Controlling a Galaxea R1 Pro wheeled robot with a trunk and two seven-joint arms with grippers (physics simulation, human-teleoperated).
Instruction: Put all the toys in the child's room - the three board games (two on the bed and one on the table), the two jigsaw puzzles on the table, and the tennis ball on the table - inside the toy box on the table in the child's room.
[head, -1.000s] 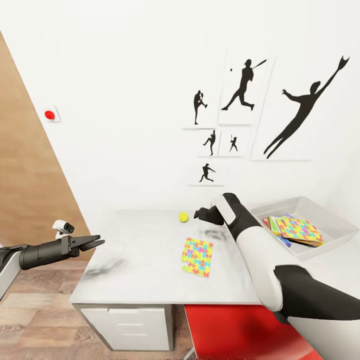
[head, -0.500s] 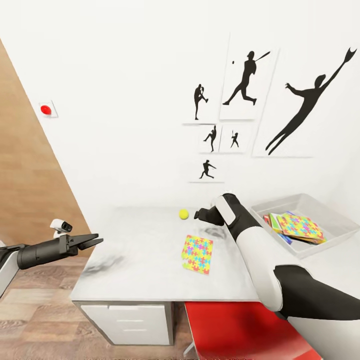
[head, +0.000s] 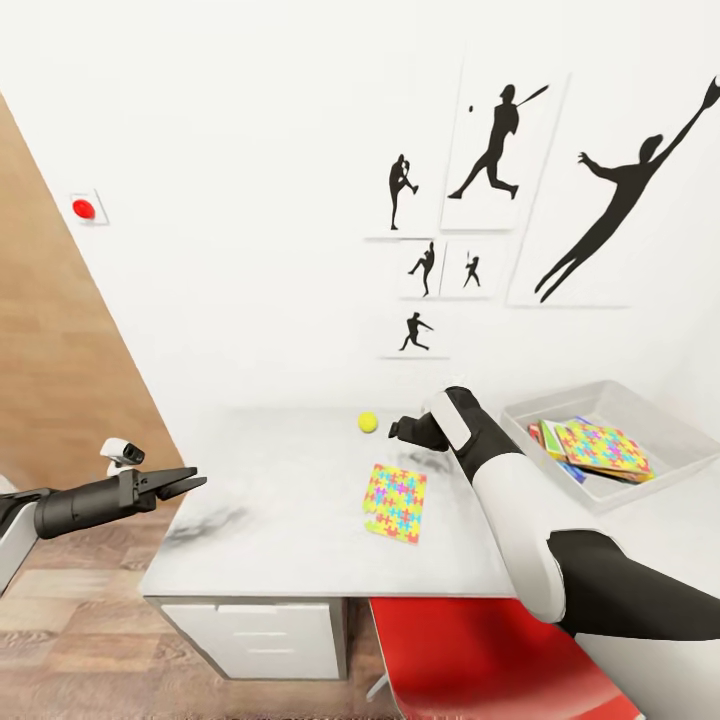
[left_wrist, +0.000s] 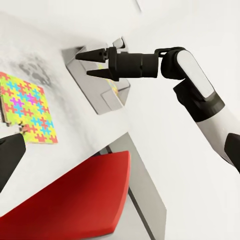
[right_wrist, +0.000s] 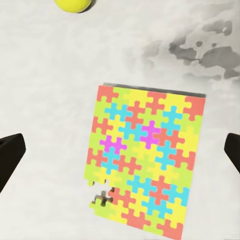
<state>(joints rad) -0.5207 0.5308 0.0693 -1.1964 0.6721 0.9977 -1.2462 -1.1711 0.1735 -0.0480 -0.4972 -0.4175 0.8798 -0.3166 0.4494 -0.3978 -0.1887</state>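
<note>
Head view, left to right: the left pincer (head: 188, 483) hangs off the desk's (head: 290, 490) left edge, over the wood floor (head: 70, 640), its fingers parted at the tips and holding nothing. On the desk, a jigsaw puzzle (head: 395, 502) lies flat near the middle, closer to the front edge. The tennis ball (head: 367, 422) sits by the back edge, apart from the puzzle. The right pincer (head: 395, 430) hovers just beside the ball; the left wrist view shows its fingers (left_wrist: 92, 54) parted and empty. Toward the desk's right end, the toy box (head: 655, 425) holds a second jigsaw puzzle (head: 603, 446) on top of stacked board games (head: 548, 440). A red chair (head: 480, 650) stands below the front edge.
</note>
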